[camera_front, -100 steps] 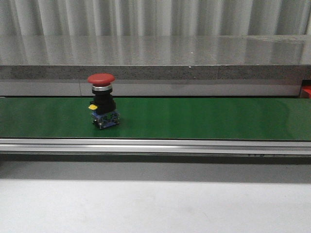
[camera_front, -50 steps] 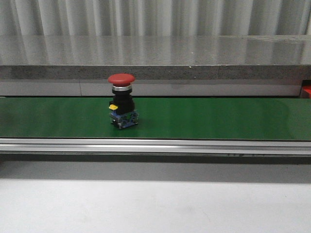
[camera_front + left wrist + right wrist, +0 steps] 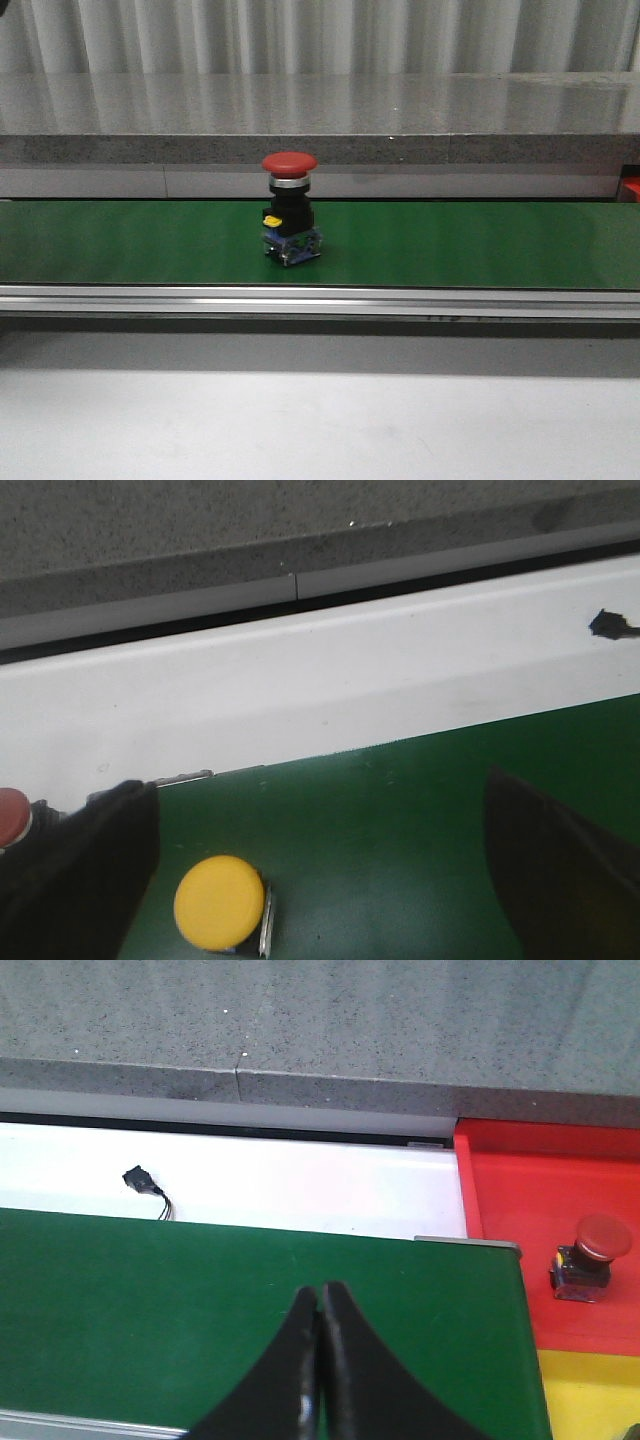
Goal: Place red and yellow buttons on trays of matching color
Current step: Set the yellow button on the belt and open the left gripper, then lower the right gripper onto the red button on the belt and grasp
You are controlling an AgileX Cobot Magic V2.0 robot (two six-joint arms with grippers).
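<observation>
A red button [image 3: 290, 207] stands upright on the green belt [image 3: 480, 245], a little left of the belt's middle in the front view, red cap on top, black body under it, a small yellow tab on its left side and a blue base touching the belt. Only a dark tip of the left gripper shows in the front view, at the top left corner.

Over at the left wrist camera, the left gripper [image 3: 320, 880] hangs above the belt with its two dark fingers [image 3: 85, 870] spread wide apart, nothing held between them. Just beside the one finger sits a yellow button [image 3: 219, 903], cap facing up, resting on the belt inside the open gap. At the picture's edge a sliver of another red cap [image 3: 12, 817] peeks past that finger. Beyond the belt runs a white ledge [image 3: 300, 700].

The right wrist camera shows the right gripper [image 3: 320, 1360] over the belt's end, fingers pressed together, holding nothing. Just past the end of the belt lies a red tray [image 3: 500, 1190] with a second red button [image 3: 585, 1256] standing in it. A yellow tray [image 3: 585, 1395] adjoins the red one.
</observation>
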